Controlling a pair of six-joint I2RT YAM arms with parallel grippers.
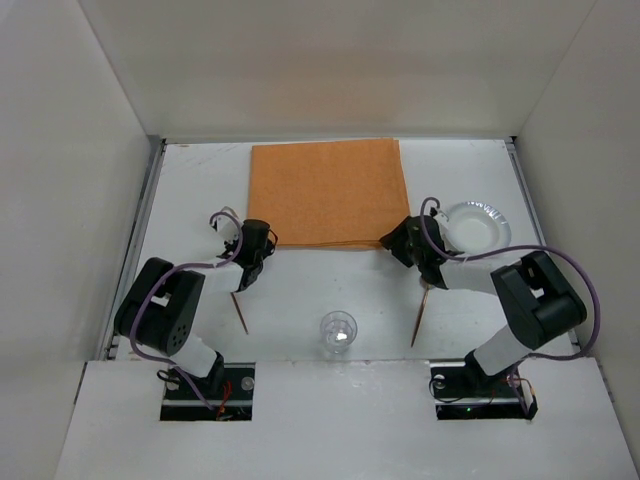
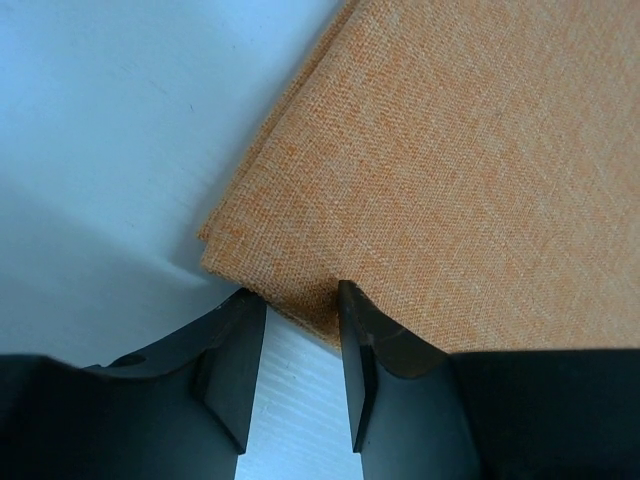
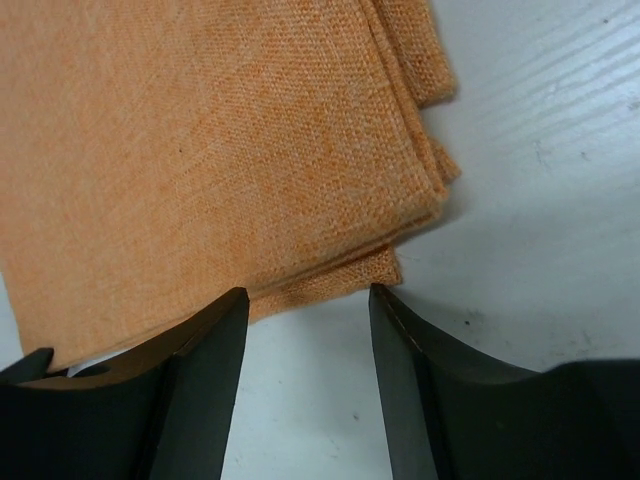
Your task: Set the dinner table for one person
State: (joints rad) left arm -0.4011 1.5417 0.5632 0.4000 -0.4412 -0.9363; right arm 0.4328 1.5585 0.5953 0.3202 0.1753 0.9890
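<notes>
The dinner table [image 1: 200,190] is a white tabletop with metal side rails. An orange cloth mat [image 1: 328,192] lies flat at its back middle. My left gripper [image 1: 262,245] is at the mat's near left corner; in the left wrist view its jaws [image 2: 300,300] are open, tips at the mat's edge [image 2: 450,180], with bare table between them. My right gripper [image 1: 396,240] is at the near right corner; in the right wrist view it [image 3: 308,300] is open, tips just short of the folded mat corner [image 3: 250,150].
A clear plate [image 1: 478,225] sits right of the mat, close to my right arm. A clear glass [image 1: 338,333] stands at the near middle. One thin wooden stick [image 1: 240,312] lies by the left arm, another [image 1: 421,318] by the right arm. White walls enclose the sides.
</notes>
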